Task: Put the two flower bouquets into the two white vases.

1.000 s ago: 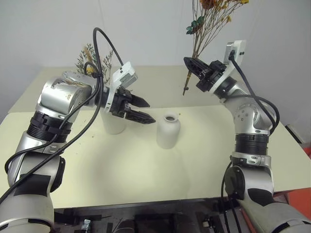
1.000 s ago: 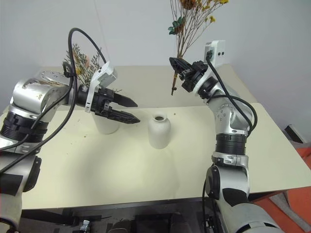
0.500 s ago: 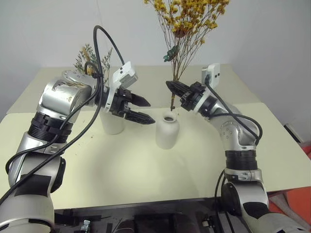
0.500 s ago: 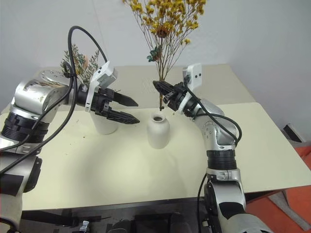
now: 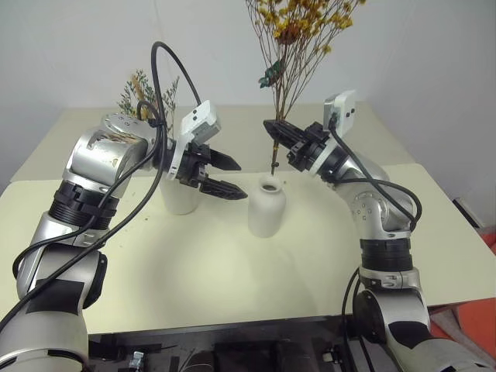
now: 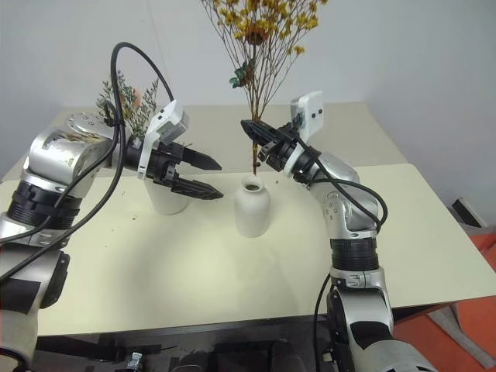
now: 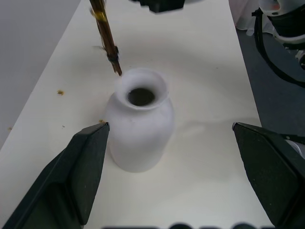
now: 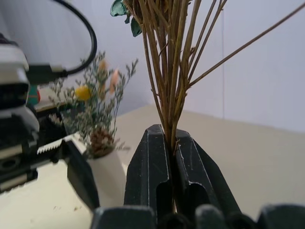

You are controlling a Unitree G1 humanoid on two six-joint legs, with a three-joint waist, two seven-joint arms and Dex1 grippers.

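While the right gripper clamps the yellow bouquet upright, its stem ends hang just above the bottle vase mouth. Left gripper, fingers spread and empty, hovers beside that vase. Grey-green bouquet stands in the tapered vase.

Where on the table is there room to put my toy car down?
The table's near half, in front of the bottle vase, is bare. So is the right side, past the right gripper. It is crowded around the cylinder vase, the left gripper and the yellow bouquet's stems.
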